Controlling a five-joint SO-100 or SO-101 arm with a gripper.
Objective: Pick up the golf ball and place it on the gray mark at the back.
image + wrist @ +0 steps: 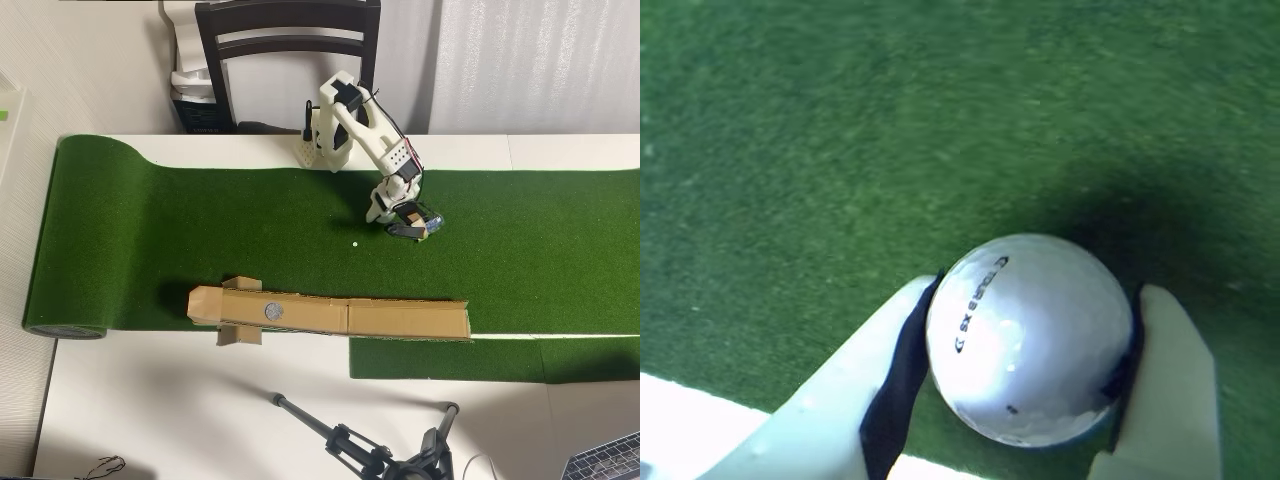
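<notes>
In the wrist view the golf ball (1030, 338) is seen gripped between the two pale fingers (875, 385) of the gripper (1030, 400), the jaws being closed narrowly onto it with dark pads pressed to the ball at its 9 and 3 o'clock sides. A short dark line of print is carried on the ball's upper left face; it appears to begin with "TOUR", but the rest cannot be read with certainty. A small dark speck is also seen low on the ball. A dark shadow is cast on the green turf (840, 150) at 1 o'clock from the ball. In the overhead view the gripper (415, 225) is found low over the green putting mat (150, 230), right of the mat's centre, and the ball itself is hidden there by the arm's white body (360, 125), whose base is set at the mat's 12 o'clock edge. A tiny white dot (354, 243) is seen on the mat just at 8 o'clock from the gripper. The gray mark (273, 311) is set in a long cardboard strip (400, 318) lying across the mat's 6 o'clock edge, well apart from the gripper at about 8 o'clock. A dark chair (288, 40) stands beyond the white worktop (180, 400) at 12 o'clock, and a black tripod (370, 450) lies on the worktop at 6 o'clock.
</notes>
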